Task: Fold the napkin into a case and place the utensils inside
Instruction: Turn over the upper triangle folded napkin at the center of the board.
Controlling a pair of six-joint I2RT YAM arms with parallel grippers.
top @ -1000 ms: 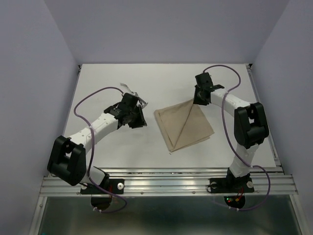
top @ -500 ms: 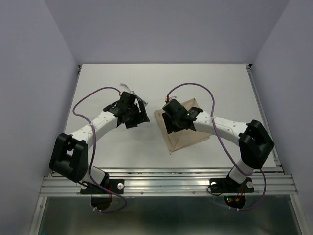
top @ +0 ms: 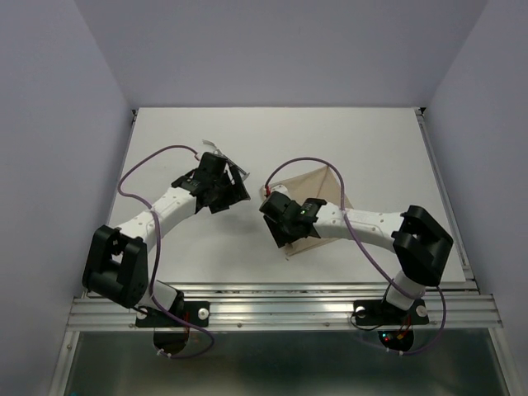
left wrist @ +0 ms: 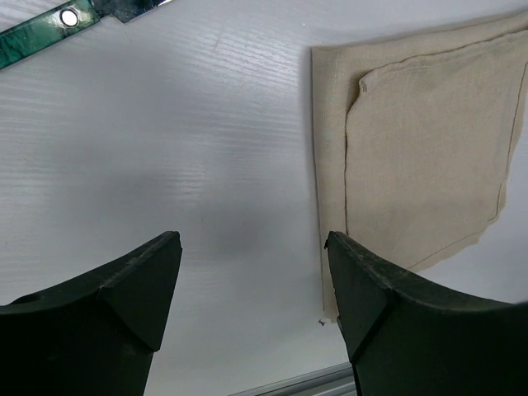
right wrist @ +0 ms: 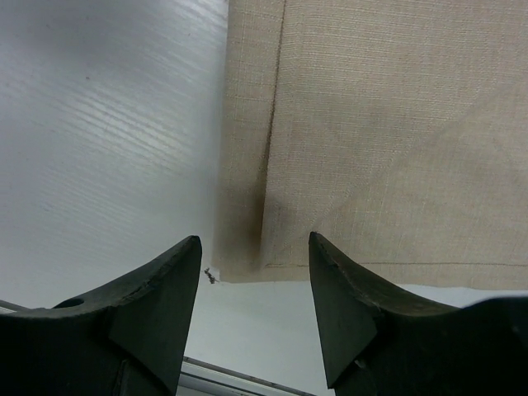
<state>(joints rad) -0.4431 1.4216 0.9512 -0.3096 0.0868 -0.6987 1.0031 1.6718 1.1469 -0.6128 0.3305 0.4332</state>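
**Now both grippers (left wrist: pixel 252 239) (right wrist: pixel 254 247) stand open, and the napkin (top: pixel 318 191) lies folded on the table (top: pixel 371 140)**

From where I stand, the beige napkin lies flat near the middle of the surface, a little toward its right edge. It is folded into layers. The top view shows a diagonal crease running across it. The left wrist view shows an upper layer lying over a lower one, with a narrow strip of the lower layer bare along one side. I cannot tell whether the fold makes a pocket.

The right gripper hangs over the napkin's near-left corner. Its jaws stand moderately apart with nothing between them, and one finger (right wrist: pixel 144 305) sits over bare table just off the cloth's edge.

The left gripper is left of the napkin, over bare surface. Its jaws are spread wide and grip nothing. In its own view the cloth's edge runs just beside one finger (left wrist: pixel 371 289).

The utensils (top: pixel 213 148) lie on the table toward the far-left part of the surface, right by the left gripper's wrist, which partly hides them. They are apart from the napkin, out on the bare surface rather than in the cloth.
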